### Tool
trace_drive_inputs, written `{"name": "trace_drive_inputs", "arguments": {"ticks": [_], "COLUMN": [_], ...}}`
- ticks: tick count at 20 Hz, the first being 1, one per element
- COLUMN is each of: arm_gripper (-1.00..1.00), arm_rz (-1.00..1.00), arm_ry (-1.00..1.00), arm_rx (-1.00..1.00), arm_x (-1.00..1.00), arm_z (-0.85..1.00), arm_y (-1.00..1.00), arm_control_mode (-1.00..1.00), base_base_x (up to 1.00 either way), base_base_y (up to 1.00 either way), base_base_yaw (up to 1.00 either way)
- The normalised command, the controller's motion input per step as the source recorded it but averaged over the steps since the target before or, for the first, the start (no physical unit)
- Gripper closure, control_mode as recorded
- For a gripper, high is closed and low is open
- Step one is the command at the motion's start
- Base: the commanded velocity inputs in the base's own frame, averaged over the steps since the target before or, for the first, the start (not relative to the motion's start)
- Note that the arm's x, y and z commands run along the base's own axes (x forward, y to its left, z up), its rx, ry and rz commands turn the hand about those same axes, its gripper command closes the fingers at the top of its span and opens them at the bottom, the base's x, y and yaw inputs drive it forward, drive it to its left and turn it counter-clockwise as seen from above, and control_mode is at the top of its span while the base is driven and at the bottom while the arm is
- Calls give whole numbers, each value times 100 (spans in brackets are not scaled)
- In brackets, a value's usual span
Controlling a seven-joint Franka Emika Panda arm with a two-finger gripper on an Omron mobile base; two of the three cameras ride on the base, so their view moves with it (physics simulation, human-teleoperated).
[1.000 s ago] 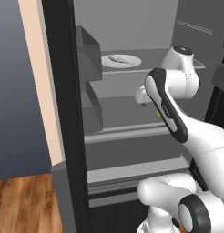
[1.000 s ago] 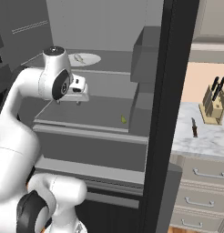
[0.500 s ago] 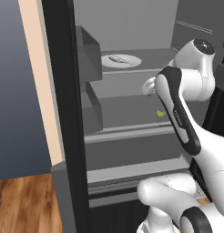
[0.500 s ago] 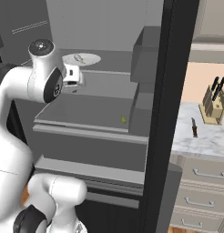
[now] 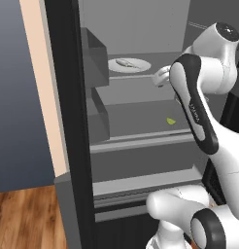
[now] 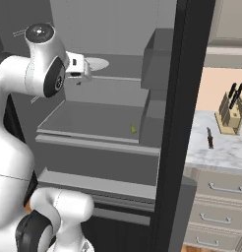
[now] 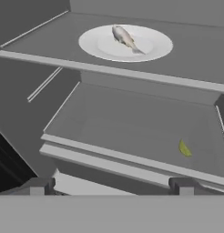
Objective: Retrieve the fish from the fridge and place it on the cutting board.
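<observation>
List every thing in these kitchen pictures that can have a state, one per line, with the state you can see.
fridge: door open, shelves exposed.
fish: lying on the plate, untouched.
plate: resting on the upper shelf, carrying the fish.
end effector: open, empty, short of the shelves.
small yellow-green item: lying loose on the lower shelf.
knife block: upright on the counter, handles in.
</observation>
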Motion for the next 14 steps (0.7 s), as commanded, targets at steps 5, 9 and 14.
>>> {"name": "trace_drive_inputs", "arguments": {"ticks": [5,9,14], "arm_gripper": [-100,-100,-100], "arm_rz": [0,0,0], "arm_ry": [0,0,0], "arm_rx": [0,0,0], "arm_x": [20,40,49], "arm_z": [6,0,0], "arm_y": [0,3,8], "arm_control_mode": [-100,-100,-100], "base_base_x": [0,0,0], "base_base_y": [0,0,0], "base_base_yaw": [0,0,0]}}
